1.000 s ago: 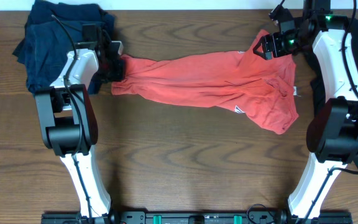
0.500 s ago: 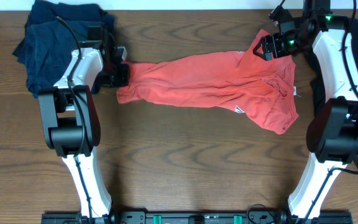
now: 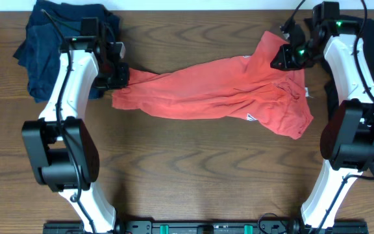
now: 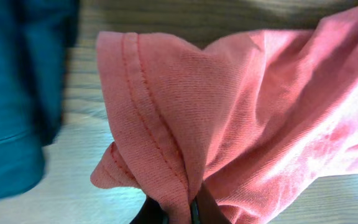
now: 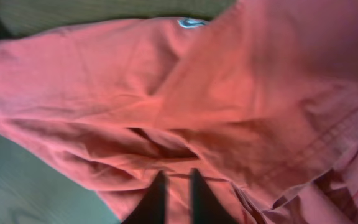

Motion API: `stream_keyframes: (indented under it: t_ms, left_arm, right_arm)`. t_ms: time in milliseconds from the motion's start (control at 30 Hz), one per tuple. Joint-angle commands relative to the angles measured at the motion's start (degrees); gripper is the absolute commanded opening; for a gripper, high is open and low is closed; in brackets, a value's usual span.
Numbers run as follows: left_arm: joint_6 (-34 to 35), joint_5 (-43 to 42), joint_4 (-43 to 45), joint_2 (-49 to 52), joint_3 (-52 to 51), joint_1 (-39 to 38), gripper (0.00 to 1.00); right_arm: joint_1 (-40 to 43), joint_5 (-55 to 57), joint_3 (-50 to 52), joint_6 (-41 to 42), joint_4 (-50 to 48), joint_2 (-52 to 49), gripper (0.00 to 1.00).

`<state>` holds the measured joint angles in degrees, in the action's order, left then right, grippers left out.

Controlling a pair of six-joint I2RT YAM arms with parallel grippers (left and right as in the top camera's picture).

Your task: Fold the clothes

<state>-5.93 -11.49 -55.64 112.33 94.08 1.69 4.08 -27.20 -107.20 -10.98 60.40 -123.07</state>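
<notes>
1. Red-orange T-shirt (image 3: 219,91) lies bunched, its long axis spanning from one gripper's fingers to the other's.
2. Hem end is clamped in left gripper (image 3: 121,77); cloth trails off toward the other arm.
3. Opposite end's fold is not yet pinched by right gripper (image 3: 286,57), fingers near together.

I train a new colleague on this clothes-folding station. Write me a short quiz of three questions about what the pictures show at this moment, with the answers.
1. True or false: the red T-shirt lies neatly folded in a flat square on the table.
2. What does the left gripper hold? A: a black garment. B: the red T-shirt. C: nothing.
3. What colour is the heap of clothes beside the left arm, at the far left of the table?

Key: 1 false, it lies bunched and stretched out; 2 B; 3 navy blue.
</notes>
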Motion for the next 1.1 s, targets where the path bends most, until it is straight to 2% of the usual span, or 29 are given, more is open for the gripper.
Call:
stream_keyframes:
  t_ms: [0,267,400,500,1067]
  left_arm:
    - [0.63,5.64,-0.72,-1.92,-0.11,0.0,0.06]
    - [0.68,7.87,-0.87,-2.75,0.02,-0.04,0.06]
    - [0.87,0.37,0.57,-2.75,0.52,-1.14,0.06]
    - [1.6,-2.47,2.25,-2.71,0.52,-3.13,0.06]
    - [9.92,-3.06,14.29,-0.7,0.52,-22.51,0.06]
  right_arm:
    - [0.24,-0.9,4.42,2.43,-2.6,0.48,0.01]
    - [-0.83,0.87,18.29,8.0,-18.97,0.48,0.01]
    - [-0.83,0.87,23.02,9.92,-24.04,0.48,0.01]
    - [-0.83,0.85,24.06,9.94,-24.65,0.48,0.01]
    - [-1.27,0.83,24.13,9.92,-24.15,0.46,0.02]
